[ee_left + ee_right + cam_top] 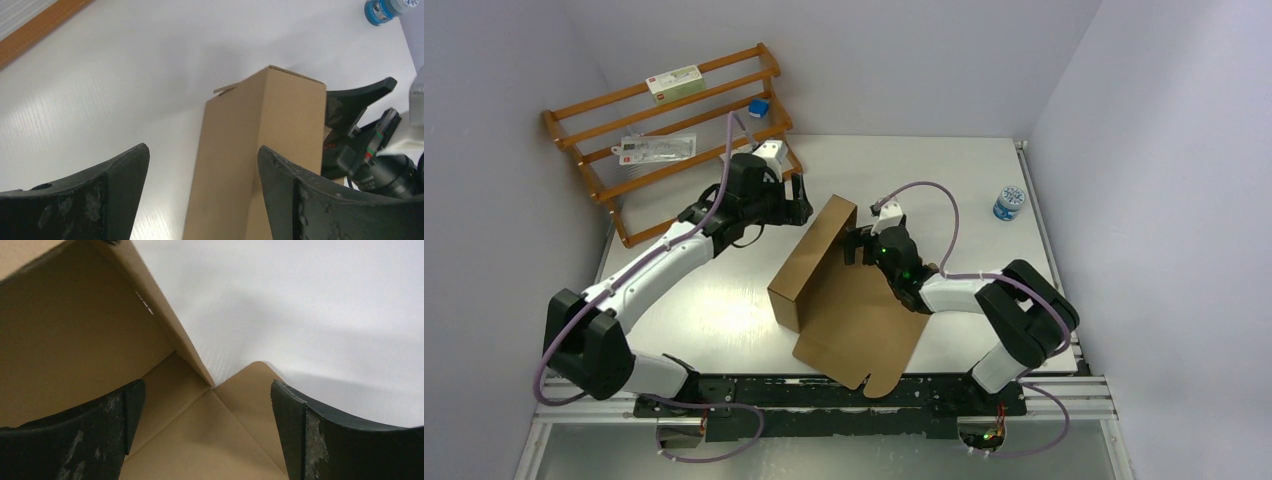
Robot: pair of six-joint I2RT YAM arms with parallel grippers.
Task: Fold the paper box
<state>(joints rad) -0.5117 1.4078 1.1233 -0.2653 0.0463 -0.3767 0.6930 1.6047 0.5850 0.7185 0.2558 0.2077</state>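
Paper box (854, 310): plain brown corrugated cardboard, part-folded, at centre of tabletop (724, 310), reaching twd near edge. One long wall stands raised on box's left side, running diagonally from near-left to far-right; rest of sheet lies flat on tabletop, w/ a rounded flap tip at near edge by the arm bases. Right wrist view: inner face of raised wall, floor panel and a corner fold line. Right gripper (856, 245): at far end of raised wall, on its inner side, over the flat panel; fingers (100, 430) spread wide, gripping nothing. Left gripper (799, 205): just beyond wall's far end, outer side; fingers (110, 190) spread wide, released, box end seen past them, not touching. White-lidded jar (1009, 203): near right edge, far half, well apart from box. Wooden rack (594, 185): far-left corner, leaning at the wall; carries a white carton (674, 82), a blue cube (759, 107), a clear packet (657, 150).
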